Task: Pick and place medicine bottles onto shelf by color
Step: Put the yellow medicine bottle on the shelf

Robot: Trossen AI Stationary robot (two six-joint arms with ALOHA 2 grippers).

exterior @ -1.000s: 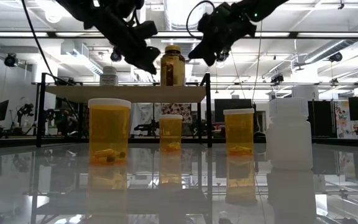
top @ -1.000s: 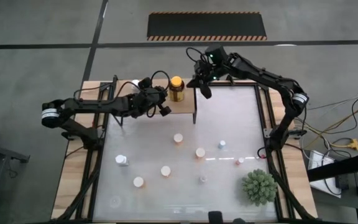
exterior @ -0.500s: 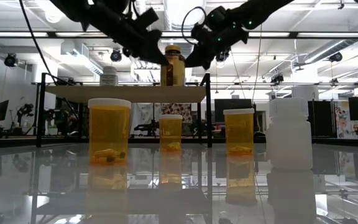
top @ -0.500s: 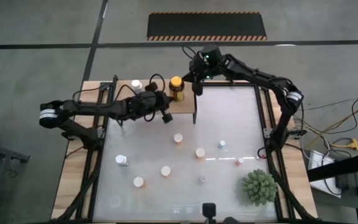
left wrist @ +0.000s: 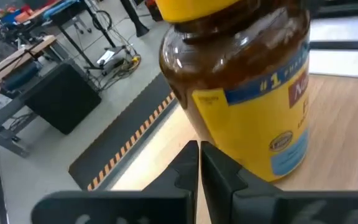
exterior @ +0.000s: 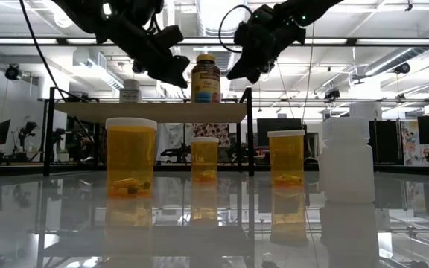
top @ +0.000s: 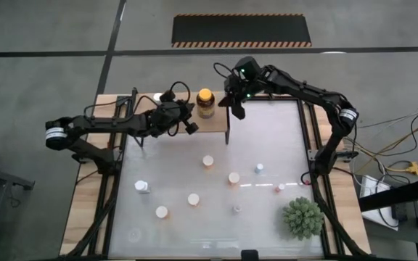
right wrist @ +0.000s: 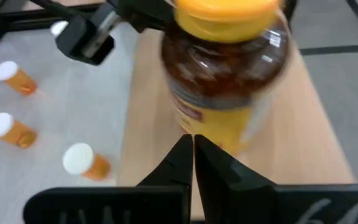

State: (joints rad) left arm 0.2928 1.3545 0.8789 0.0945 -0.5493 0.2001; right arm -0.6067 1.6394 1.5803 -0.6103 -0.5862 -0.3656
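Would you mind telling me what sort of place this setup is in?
Probably a robotics lab or workshop: bare concrete floor with a hazard-striped mat, exposed ceiling pipes, and equipment stands behind the table.

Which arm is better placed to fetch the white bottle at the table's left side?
Left. The left gripper is on the white bottle's side; the right gripper would cross over.

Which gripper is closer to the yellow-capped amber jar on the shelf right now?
Roughly even; the left looks slightly closer. The left gripper, shut, sits just beside the amber jar over the shelf. The right gripper, also shut, hangs off the jar's other side.
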